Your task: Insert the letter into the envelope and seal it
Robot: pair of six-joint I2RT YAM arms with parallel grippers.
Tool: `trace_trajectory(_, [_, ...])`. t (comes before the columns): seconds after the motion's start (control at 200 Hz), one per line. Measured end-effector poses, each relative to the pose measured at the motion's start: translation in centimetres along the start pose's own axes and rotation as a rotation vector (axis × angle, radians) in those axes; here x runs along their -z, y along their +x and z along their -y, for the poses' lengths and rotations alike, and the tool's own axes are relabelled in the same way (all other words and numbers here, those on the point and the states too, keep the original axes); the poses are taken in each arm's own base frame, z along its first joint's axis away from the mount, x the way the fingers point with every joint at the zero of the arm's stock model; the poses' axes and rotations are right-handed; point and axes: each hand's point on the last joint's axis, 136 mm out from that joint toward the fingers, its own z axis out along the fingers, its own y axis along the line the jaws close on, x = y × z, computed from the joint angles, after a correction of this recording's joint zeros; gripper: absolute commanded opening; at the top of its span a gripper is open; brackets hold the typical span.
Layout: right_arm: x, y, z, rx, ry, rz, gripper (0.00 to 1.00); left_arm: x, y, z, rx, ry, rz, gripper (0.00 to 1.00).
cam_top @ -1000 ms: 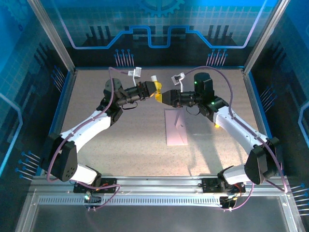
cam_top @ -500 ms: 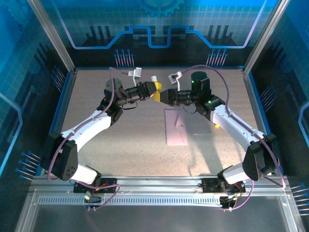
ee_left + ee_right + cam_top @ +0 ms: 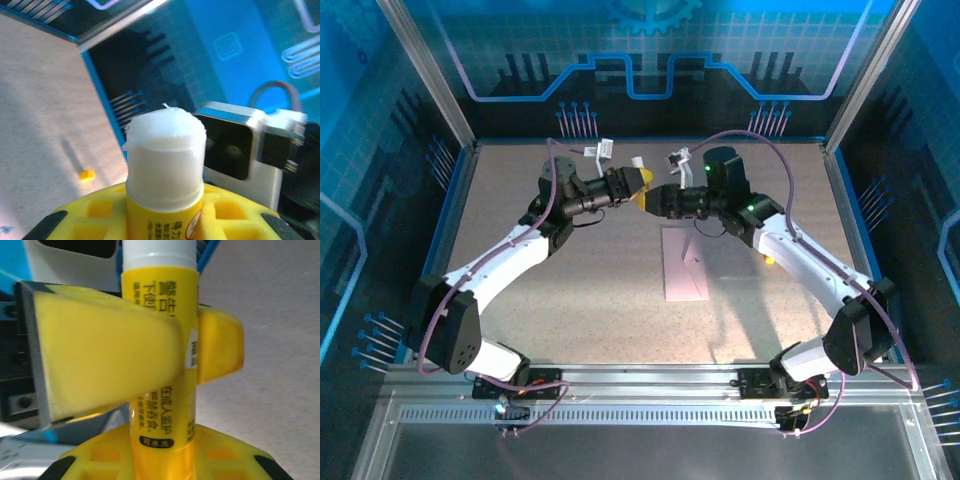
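A yellow glue stick [image 3: 643, 178] hangs in the air above the table's far middle, held from both sides. My left gripper [image 3: 633, 187] is shut on its upper body, and bare white glue [image 3: 165, 145] stands up between the yellow pads [image 3: 100, 212]. My right gripper [image 3: 655, 197] is shut on the stick's lower end [image 3: 162, 440], just below the left gripper's pads [image 3: 100, 350]. The pale pink envelope [image 3: 684, 262] lies flat on the table, nearer than both grippers. The letter is out of view.
A small yellow cap [image 3: 769, 260] lies on the table right of the envelope, under the right forearm; it is the yellow piece [image 3: 87, 174] on the table in the left wrist view. Blue walls and metal posts [image 3: 430, 85] ring the beige table [image 3: 570, 300].
My right gripper has moved left to the glue stick and shut on its lower end. The left gripper has kept its hold and place.
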Motion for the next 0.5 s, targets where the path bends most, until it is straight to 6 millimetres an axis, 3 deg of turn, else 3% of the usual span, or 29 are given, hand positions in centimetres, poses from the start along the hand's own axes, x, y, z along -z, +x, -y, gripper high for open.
trace_trajectory(0.165, [-0.3, -0.7, 0.5, 0.152, 0.27, 0.083, 0.08, -0.3, -0.6, -0.4, -0.003, -0.179, 0.067, 0.0])
trace_trajectory(0.35, [-0.7, -0.1, 1.6, 0.387, 0.577, 0.153, 0.07, 0.0, -0.1, -1.9, 0.022, -0.325, 0.13, 0.0])
trace_trajectory(0.5, [-1.2, 0.4, 2.6, 0.501, 0.712, 0.174, 0.07, 0.3, 0.3, -3.3, 0.049, -0.394, 0.146, 0.0])
